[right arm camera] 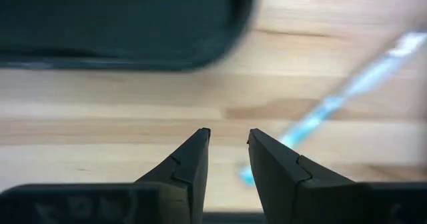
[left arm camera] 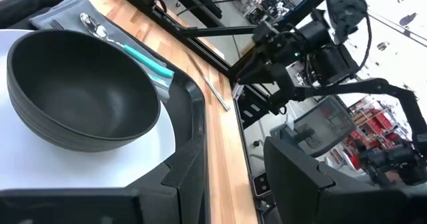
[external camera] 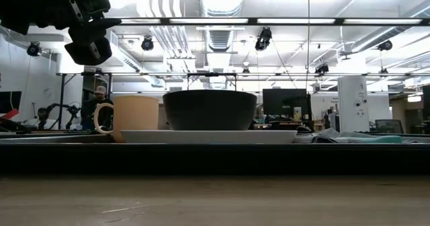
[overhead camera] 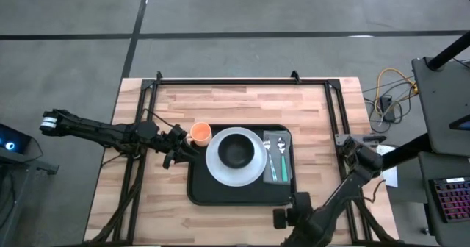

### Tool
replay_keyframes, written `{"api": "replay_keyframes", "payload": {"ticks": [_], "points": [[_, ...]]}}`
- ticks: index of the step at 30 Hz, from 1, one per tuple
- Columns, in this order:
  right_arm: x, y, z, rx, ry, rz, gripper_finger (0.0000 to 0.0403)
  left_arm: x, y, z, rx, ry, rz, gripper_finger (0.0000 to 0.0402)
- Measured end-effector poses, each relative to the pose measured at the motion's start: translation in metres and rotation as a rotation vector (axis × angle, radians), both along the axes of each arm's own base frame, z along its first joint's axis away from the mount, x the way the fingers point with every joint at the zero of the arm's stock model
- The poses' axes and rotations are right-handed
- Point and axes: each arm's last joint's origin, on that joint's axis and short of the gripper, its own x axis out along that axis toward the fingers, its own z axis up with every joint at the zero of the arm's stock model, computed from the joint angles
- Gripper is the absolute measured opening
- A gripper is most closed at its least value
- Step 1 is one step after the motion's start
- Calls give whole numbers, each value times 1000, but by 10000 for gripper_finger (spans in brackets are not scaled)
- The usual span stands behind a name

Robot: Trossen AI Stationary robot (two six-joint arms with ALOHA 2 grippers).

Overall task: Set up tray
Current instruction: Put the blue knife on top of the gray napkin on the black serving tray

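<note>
Tray (overhead camera: 200,188) mid-table, holding plate (overhead camera: 217,170), bowl (overhead camera: 236,151), cup (overhead camera: 200,132), cutlery on cloth (overhead camera: 284,167): not yet fully set. Left gripper (overhead camera: 174,154) beside tray's left edge, jaw state unclear. Right gripper (right arm camera: 229,149) over wood and a teal-handled utensil at near edge, jaws narrowly apart, empty.

Robot body: two dark, slender jointed arms; left arm white-banded at one joint; right gripper (right arm camera: 227,141) with two black, tapered, angular fingers.
</note>
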Motion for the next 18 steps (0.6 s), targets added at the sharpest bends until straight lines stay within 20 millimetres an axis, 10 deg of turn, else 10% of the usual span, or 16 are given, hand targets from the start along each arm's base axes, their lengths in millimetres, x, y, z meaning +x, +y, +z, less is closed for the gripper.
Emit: {"api": "replay_keyframes", "payload": {"ticks": [18], "points": [[-23,21,-33,44,320,-110,98,-1,-2,0,-20,6,-54,134]]}}
